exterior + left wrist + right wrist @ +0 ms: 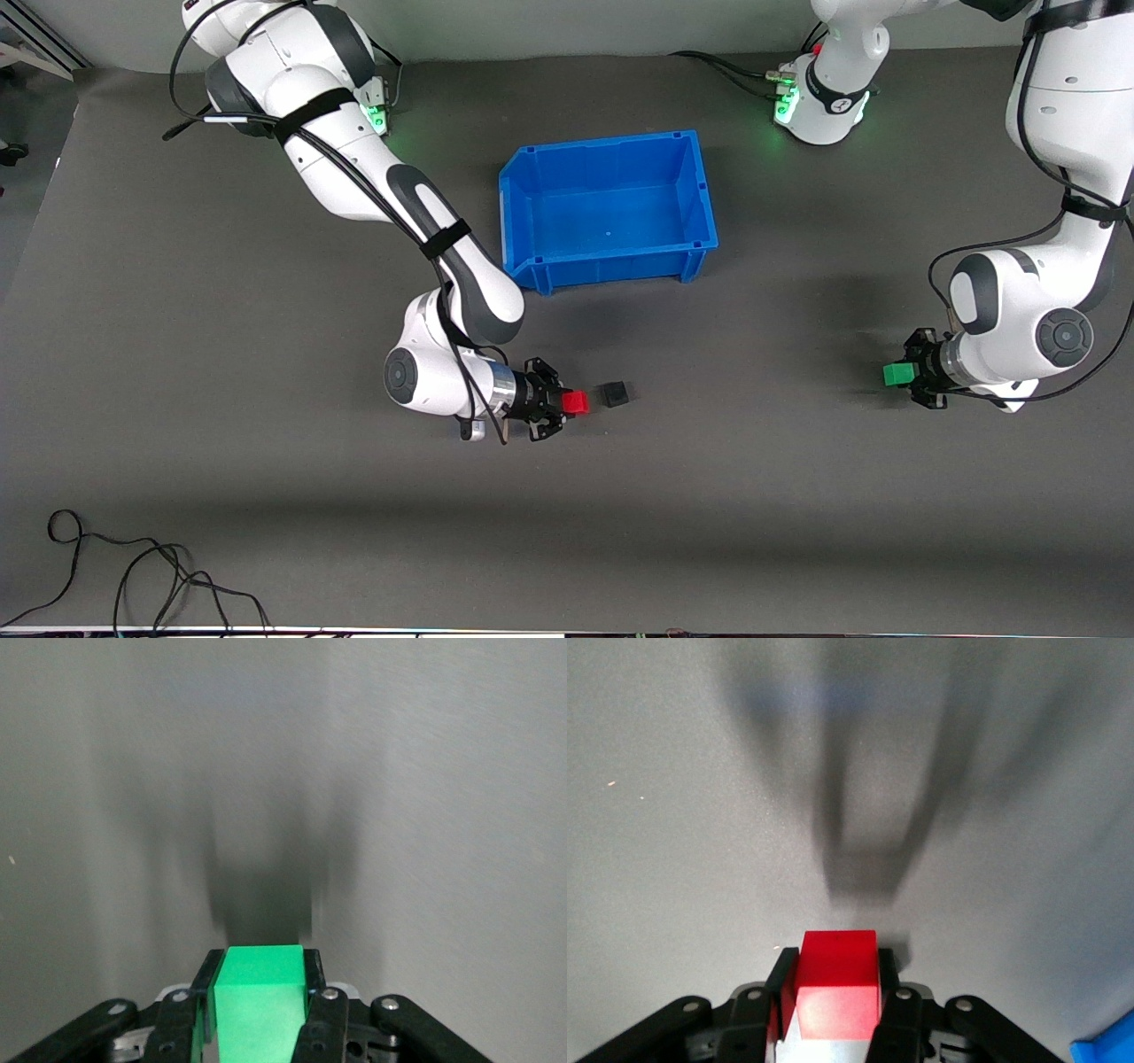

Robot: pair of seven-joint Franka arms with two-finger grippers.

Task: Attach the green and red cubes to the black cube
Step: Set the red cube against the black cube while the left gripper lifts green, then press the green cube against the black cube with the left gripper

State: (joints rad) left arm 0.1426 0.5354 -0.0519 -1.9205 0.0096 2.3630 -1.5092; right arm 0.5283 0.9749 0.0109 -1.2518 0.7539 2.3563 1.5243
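Right hand (pixel 567 404) grips red cube (pixel 575 403) beside black cube (pixel 613 394), left hand (pixel 905 375) grips green cube (pixel 897 375)

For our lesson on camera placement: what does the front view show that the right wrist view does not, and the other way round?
Only the front view shows the black cube on the table, the left hand holding the green cube, and the whole blue bin. Only the right wrist view shows the fingers pressed against the cube's sides. Both show the right hand gripping the red cube.
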